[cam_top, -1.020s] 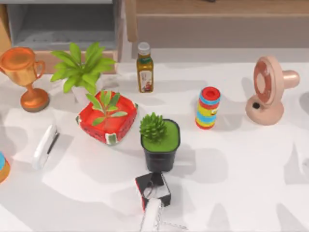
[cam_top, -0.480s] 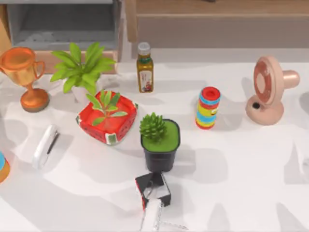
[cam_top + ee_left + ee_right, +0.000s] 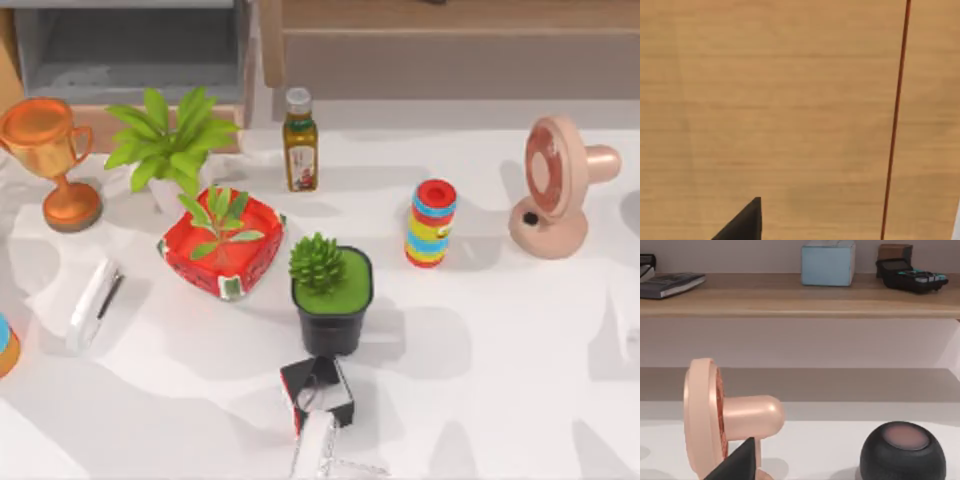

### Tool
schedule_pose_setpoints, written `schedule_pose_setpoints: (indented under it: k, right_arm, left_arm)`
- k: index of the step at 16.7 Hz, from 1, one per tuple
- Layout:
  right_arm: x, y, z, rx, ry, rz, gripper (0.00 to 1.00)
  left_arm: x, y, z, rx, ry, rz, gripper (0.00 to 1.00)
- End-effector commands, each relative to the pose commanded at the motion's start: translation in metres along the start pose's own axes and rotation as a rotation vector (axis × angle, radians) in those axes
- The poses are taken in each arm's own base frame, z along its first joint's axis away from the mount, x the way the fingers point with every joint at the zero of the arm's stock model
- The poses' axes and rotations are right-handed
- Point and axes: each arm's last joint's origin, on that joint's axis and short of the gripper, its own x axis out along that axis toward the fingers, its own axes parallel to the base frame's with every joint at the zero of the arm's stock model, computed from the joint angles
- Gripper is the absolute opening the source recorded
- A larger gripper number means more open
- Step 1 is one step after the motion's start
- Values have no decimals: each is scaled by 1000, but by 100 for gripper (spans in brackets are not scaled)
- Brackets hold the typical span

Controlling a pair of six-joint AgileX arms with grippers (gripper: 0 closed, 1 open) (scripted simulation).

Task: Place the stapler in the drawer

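A white table [image 3: 500, 380] seen from above, crossed by soft grey shadows; the stapler [image 3: 93, 303] lies flat at nine o'clock near the left edge, with bare surface around it; an orange trophy [image 3: 45, 155] stands at ten o'clock beyond it; the drawer [image 3: 130, 55] sits open at eleven o'clock on the far edge, its grey interior showing; a pink fan [image 3: 555, 185] stands at two o'clock; whether either gripper's fingers are parted or closed cannot be told; open table spreads at four o'clock.
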Motion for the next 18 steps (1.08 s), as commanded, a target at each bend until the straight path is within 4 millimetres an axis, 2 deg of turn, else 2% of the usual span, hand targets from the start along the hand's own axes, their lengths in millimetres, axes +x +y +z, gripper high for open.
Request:
schedule_pose_setpoints:
  k: [11,18]
  right_arm:
    - [0,0,0,0,0,0,100]
    - [0,0,0,0,0,0,100]
  left_arm:
    - [0,0,0,0,0,0,2]
    - [0,0,0,0,0,0,0]
